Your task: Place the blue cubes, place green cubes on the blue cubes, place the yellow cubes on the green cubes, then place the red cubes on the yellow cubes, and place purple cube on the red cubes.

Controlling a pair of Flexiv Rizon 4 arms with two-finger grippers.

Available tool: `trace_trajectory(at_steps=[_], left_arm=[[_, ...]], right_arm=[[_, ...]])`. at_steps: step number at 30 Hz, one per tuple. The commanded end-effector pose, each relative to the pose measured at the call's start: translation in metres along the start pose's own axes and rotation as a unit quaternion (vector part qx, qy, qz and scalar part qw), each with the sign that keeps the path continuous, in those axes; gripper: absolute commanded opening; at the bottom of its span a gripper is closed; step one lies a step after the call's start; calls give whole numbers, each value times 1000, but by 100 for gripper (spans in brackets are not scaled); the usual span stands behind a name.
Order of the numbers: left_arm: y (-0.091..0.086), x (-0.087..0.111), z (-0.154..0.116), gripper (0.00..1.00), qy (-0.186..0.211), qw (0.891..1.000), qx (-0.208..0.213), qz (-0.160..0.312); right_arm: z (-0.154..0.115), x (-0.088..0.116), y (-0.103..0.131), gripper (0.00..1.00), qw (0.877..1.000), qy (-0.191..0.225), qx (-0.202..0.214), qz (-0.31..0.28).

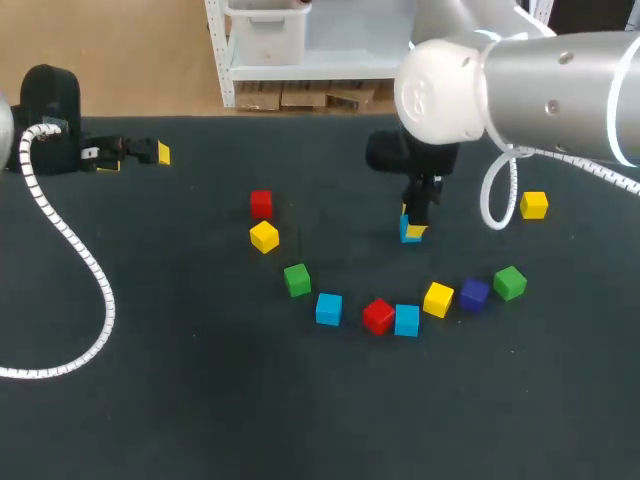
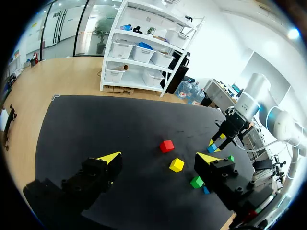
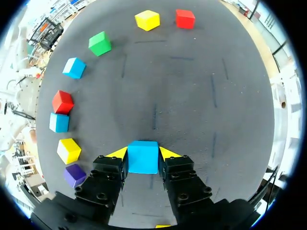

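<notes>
My right gripper (image 1: pixel 413 222) is shut on a blue cube (image 1: pixel 411 233) near the middle of the dark table, low over the surface. In the right wrist view this blue cube (image 3: pixel 143 156) sits squarely between the yellow fingertips (image 3: pixel 118 153). In front of it lies an arc of loose cubes: green (image 1: pixel 297 280), blue (image 1: pixel 328 309), red (image 1: pixel 378 316), blue (image 1: pixel 406 320), yellow (image 1: pixel 438 299), purple (image 1: pixel 474 294), green (image 1: pixel 510 283). A red cube (image 1: pixel 261 204) and a yellow cube (image 1: pixel 264 237) lie to the left. My left gripper (image 1: pixel 135 152) is open and empty at the far left.
One more yellow cube (image 1: pixel 534 205) lies alone at the right, under my right arm's cable. A white coiled cable (image 1: pixel 70 250) from the left arm trails across the table's left side. The table's back edge (image 1: pixel 300 116) runs behind both grippers.
</notes>
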State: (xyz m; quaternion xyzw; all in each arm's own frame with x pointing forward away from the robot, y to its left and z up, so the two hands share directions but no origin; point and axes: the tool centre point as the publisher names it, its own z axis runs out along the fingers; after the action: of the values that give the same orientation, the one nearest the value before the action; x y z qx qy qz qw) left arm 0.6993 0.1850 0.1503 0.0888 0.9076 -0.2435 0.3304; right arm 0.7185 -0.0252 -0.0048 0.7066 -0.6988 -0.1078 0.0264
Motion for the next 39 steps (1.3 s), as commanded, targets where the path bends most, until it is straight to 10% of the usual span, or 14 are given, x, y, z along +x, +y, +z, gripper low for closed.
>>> trace_trajectory(at_steps=[1, 6, 7, 21, 39], left_arm=[[0, 0, 0, 100, 0, 1000, 0, 0], [0, 0, 0, 100, 0, 1000, 0, 0], [0, 0, 0, 100, 0, 1000, 0, 0], [0, 0, 0, 100, 0, 1000, 0, 0], [0, 0, 0, 100, 0, 1000, 0, 0]], right_arm=[[1, 0, -4, 6, 1000, -1, -4, 4], [4, 1, -5, 47, 1000, 3, -2, 11], [5, 1, -4, 100, 1000, 4, -1, 11], [-33, 0, 3, 100, 998, -32, 25, 46], [-14, -15, 131, 100, 998, -15, 43, 48]])
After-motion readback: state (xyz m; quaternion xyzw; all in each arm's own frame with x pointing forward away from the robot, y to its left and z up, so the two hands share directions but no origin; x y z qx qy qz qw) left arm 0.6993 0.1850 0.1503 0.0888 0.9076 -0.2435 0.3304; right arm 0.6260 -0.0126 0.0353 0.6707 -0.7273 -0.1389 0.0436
